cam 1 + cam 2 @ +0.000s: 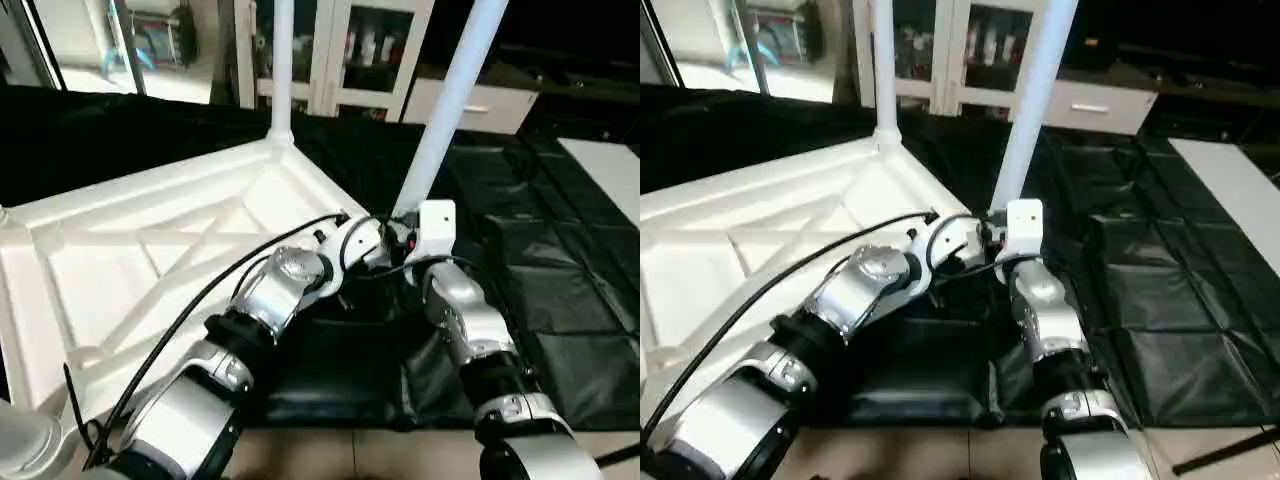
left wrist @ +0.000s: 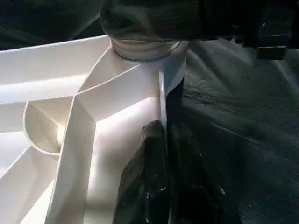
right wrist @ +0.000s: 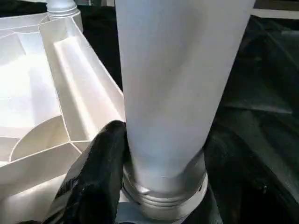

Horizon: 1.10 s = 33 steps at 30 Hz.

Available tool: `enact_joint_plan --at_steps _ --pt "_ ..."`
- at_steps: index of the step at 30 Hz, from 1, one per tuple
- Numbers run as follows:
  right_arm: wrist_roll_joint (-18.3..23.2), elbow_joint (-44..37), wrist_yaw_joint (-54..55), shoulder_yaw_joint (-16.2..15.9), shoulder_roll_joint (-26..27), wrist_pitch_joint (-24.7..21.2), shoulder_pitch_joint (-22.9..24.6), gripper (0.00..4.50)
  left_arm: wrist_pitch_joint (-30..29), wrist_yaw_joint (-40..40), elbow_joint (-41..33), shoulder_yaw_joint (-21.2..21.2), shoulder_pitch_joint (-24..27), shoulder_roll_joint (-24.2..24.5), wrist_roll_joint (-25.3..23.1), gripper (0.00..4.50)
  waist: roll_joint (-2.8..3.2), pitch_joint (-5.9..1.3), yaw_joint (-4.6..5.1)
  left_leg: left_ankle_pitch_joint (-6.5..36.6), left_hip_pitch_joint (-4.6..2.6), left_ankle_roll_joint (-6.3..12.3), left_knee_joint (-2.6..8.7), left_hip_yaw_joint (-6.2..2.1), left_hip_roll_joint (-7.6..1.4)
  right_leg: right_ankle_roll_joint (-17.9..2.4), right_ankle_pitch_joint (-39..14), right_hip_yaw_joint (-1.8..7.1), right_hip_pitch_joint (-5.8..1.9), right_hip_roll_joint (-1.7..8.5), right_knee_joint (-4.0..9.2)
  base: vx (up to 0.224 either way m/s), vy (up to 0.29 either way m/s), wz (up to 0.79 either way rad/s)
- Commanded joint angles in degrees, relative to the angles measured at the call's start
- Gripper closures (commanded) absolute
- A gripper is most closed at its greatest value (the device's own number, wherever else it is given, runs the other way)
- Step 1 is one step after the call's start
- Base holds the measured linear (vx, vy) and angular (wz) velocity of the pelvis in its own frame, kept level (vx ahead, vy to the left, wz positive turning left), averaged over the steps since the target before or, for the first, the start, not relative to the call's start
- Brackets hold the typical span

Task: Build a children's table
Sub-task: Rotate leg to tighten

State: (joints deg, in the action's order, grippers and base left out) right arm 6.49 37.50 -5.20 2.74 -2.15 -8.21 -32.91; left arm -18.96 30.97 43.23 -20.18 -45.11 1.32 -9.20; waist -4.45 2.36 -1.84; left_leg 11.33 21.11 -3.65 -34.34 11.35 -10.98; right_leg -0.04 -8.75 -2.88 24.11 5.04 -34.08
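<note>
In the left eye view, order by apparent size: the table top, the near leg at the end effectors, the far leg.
1. Table top, largest.
2. Near leg.
3. Far leg, smallest; it stands farther from the camera, so true sizes may match.

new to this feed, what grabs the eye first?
The big white plastic tabletop lying upside down on black sheeting, X-ribs up. Two long white tapered tube legs rise from its corners: one at the far corner, one leaning at the near corner, where the right claw wraps its base.

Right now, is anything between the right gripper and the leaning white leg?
Nothing visible: the right gripper already straddles the long white tapered tube leg just above its threaded base at the white plastic tabletop's near corner socket.
</note>
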Motion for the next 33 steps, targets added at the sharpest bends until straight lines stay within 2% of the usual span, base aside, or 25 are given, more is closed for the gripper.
enact_joint_plan --at_steps 1,3,4,7,8,10,12,13,14,16,17,18,19,22,23,24,25,26,28,33 --pt "0.84 2.34 -2.40 -0.27 0.37 -0.36 1.24 2.37 2.82 -1.46 -0.75 1.34 -2.74 0.04 -0.55 4.50 0.42 -3.91 -0.20 7.07 -0.62 3.79 3.93 -0.74 -1.76 -13.70 -3.02 1.86 -3.25 2.69 2.84 0.000 0.000 0.00" --pt "4.73 0.11 -8.26 0.91 0.10 -0.89 1.89 2.37 3.64 -0.76 -1.35 1.52 -2.54 0.79 -0.24 4.50 0.56 -3.76 -0.33 9.32 -0.82 4.12 4.00 -0.69 -1.83 -13.56 -5.81 1.87 -3.23 2.78 3.19 0.000 0.000 0.00" --pt "8.20 -3.41 -13.02 1.93 -0.43 -2.29 3.18 1.85 5.18 0.31 -2.39 1.19 -1.89 1.75 -0.27 4.50 0.39 -3.63 -0.39 10.24 -0.84 4.15 4.08 -0.73 -1.95 -13.38 -7.35 1.85 -3.18 2.78 3.38 0.000 0.000 0.00" --pt "10.00 -7.89 -17.67 1.69 -2.09 -3.33 5.33 1.68 6.40 1.31 -3.70 0.94 -0.96 3.02 -0.24 4.50 0.48 -3.51 -0.54 10.49 -0.61 4.21 4.24 -0.92 -2.11 -12.94 -8.32 1.87 -3.26 2.93 3.44 0.000 0.000 0.00" --pt "10.09 -8.38 -18.22 1.60 -2.46 -3.40 5.68 1.56 6.41 1.51 -3.97 0.95 -0.77 3.20 -0.17 4.50 0.39 -3.62 -0.39 9.81 -0.34 4.19 4.20 -1.02 -2.09 -12.75 -8.13 1.86 -3.57 3.02 3.22 0.000 0.000 0.00" --pt "11.15 -11.39 -22.42 1.32 -5.06 -4.31 7.81 1.36 6.95 3.97 -6.04 0.67 0.77 4.56 0.32 4.50 0.56 -3.57 -0.41 9.54 -0.53 4.26 4.12 -0.97 -2.24 -13.21 -8.21 1.84 -3.43 3.05 3.34 0.000 0.000 0.00" --pt "11.52 -12.89 -24.71 1.32 -7.06 -4.45 8.93 1.23 7.22 6.51 -7.44 0.16 2.04 5.66 0.73 4.50 0.53 -3.50 -0.47 9.04 -0.64 4.46 4.05 -0.81 -2.29 -13.82 -8.22 1.95 -3.20 3.01 3.30 0.000 0.000 0.00" --pt "11.70 -15.28 -28.38 0.76 -10.13 -4.63 10.47 1.01 9.02 12.09 -9.69 -1.40 4.06 7.67 1.77 4.50 0.70 -3.53 -0.60 8.73 -0.66 4.45 4.01 -0.80 -2.23 -14.07 -8.28 1.93 -3.17 2.97 3.28 0.000 0.000 0.00" --pt "11.74 -16.17 -29.64 0.45 -11.12 -4.75 11.01 1.01 9.51 14.04 -10.45 -1.93 4.73 8.35 2.16 4.50 0.73 -3.40 -0.89 8.68 -0.66 4.56 4.06 -0.76 -2.35 -13.93 -8.43 1.99 -3.22 3.02 3.32 0.000 0.000 0.00" --pt "12.20 -20.40 -35.22 -0.67 -15.32 -5.84 13.44 0.89 15.55 23.98 -14.03 -4.48 7.89 11.74 4.48 4.50 0.79 -3.39 -1.21 8.07 -0.75 4.82 4.08 -0.74 -2.43 -13.76 -7.50 2.04 -3.20 2.93 3.14 0.000 0.000 0.00" --pt "12.26 -20.80 -35.72 -0.77 -15.72 -5.97 13.68 0.80 15.37 24.43 -14.25 -4.65 8.06 12.03 4.50 4.50 0.86 -3.23 -1.39 8.84 -0.92 4.75 4.15 -0.67 -2.46 -13.78 -8.13 2.06 -2.95 2.92 3.21 0.000 0.000 0.00" --pt "12.66 -23.57 -39.10 -1.39 -18.42 -6.96 15.32 0.68 13.77 27.20 -15.66 -5.76 9.16 13.96 4.60 4.50 0.93 -3.16 -1.46 9.50 -1.02 4.58 4.19 -0.57 -2.47 -13.68 -8.86 2.09 -2.85 2.85 3.31 0.000 0.000 0.00" --pt "13.13 -25.80 -42.53 -2.09 -21.04 -7.63 16.74 0.55 14.16 27.76 -15.55 -6.18 9.43 14.83 4.28 4.50 1.22 -2.92 -1.84 11.48 -1.25 4.06 4.31 -0.50 -2.59 -13.17 -11.20 2.18 -2.56 2.87 3.59 0.000 0.000 0.00" --pt "14.19 -30.09 -49.26 -3.11 -26.34 -9.05 19.75 0.37 15.32 29.73 -16.33 -6.72 10.29 16.36 4.45 4.50 1.15 -2.57 -2.57 17.11 -1.67 1.94 4.71 -0.69 -2.81 -10.90 -18.37 2.16 -2.40 3.05 4.41 0.000 0.000 0.00" --pt "14.18 -30.42 -49.97 -3.27 -26.96 -9.09 20.10 0.37 15.49 30.28 -16.65 -6.75 10.48 16.54 4.62 4.50 1.15 -2.57 -2.57 17.11 -1.67 1.94 4.71 -0.69 -2.81 -10.90 -18.37 2.16 -2.40 3.05 4.41 0.000 0.000 0.00" --pt "13.72 -31.39 -52.42 -4.07 -29.11 -8.65 21.24 0.22 15.63 31.99 -17.60 -6.81 11.02 16.98 5.26 4.50 1.15 -2.62 -2.66 17.11 -1.28 1.20 4.92 -0.97 -2.81 -10.16 -19.51 2.18 -2.54 3.21 4.34 0.000 0.000 0.00" --pt "13.46 -32.50 -55.34 -5.26 -31.39 -8.62 22.48 0.12 15.71 33.56 -18.52 -7.04 11.42 17.31 5.84 4.50 1.03 -2.64 -2.78 16.98 -1.30 1.13 4.86 -0.90 -2.82 -9.86 -19.13 2.25 -2.41 3.17 4.35 0.000 0.000 0.00" --pt "14.29 -33.60 -56.93 -5.69 -32.32 -9.34 23.16 0.04 15.91 34.21 -19.02 -7.05 11.65 17.38 6.03 4.50 1.61 -2.61 -2.81 17.21 -1.41 1.21 4.86 -0.93 -2.80 -10.13 -18.61 2.31 -2.33 3.15 4.35 0.000 0.000 0.00" --pt "14.93 -34.98 -58.62 -6.51 -33.26 -10.08 23.88 0.04 16.16 35.50 -19.79 -7.30 11.98 17.61 6.27 4.50 1.05 -2.75 -2.79 16.43 -1.06 1.68 4.73 -0.93 -2.68 -10.21 -17.57 2.31 -2.63 3.18 4.21 0.000 0.000 0.00" --pt "11.13 -32.04 -57.38 -9.28 -31.43 -7.37 21.89 0.04 15.80 37.60 -21.10 -8.11 12.07 17.56 6.85 4.50 1.04 -2.89 -2.61 14.13 -0.92 1.73 4.57 -0.88 -2.63 -11.00 -16.24 2.22 -2.49 3.17 3.92 0.000 0.000 0.00"
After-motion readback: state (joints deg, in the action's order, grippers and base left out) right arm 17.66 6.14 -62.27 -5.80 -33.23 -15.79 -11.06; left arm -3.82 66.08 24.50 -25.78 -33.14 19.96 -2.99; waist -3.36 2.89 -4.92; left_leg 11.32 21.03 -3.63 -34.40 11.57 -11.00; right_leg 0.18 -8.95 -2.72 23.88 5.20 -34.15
